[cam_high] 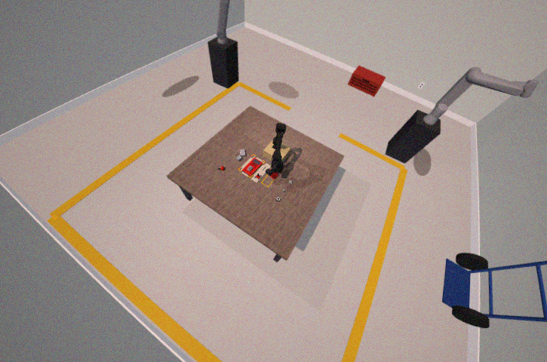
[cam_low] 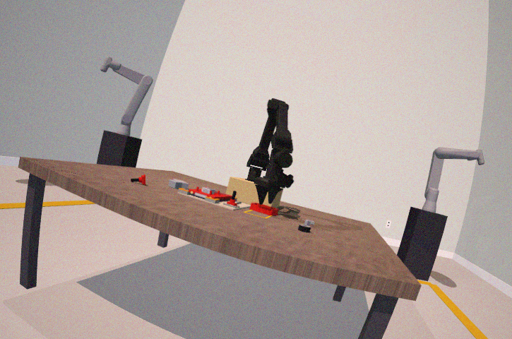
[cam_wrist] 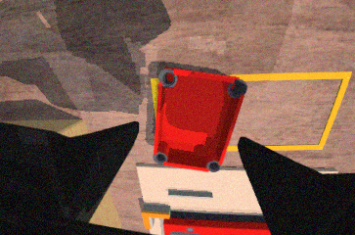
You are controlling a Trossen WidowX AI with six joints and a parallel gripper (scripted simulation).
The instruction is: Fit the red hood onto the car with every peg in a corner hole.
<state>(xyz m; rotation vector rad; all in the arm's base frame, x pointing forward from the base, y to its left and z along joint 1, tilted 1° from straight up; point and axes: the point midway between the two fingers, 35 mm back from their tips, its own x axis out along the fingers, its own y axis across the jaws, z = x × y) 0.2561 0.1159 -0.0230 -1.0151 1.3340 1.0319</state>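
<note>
The red hood (cam_high: 274, 175) (cam_low: 263, 209) (cam_wrist: 197, 110) appears to lie on the table across one end of a yellow outline (cam_wrist: 292, 76). The wrist view shows a recessed-looking face with a dark ring at each corner. My gripper (cam_low: 265, 202) (cam_wrist: 189, 134) is open. Its fingers stand on either side of the hood, with gaps in the wrist view, and the tips look just above it. The red chassis (cam_high: 245, 172) (cam_low: 224, 197) (cam_wrist: 216, 227) sits in its jig, with the grey engine block (cam_high: 250, 168) (cam_low: 208, 191) on it. The pegs are too small to make out.
A tan block (cam_high: 270, 149) (cam_low: 242, 189) stands behind the work area. A red part with a black stem (cam_high: 258, 176) (cam_low: 232, 202) stands between chassis and hood; another (cam_high: 222, 168) (cam_low: 143, 179) lies farther off. Grey blocks (cam_high: 242, 152) (cam_low: 178, 183) and a wheel (cam_high: 278, 198) (cam_low: 304, 228) lie around.
</note>
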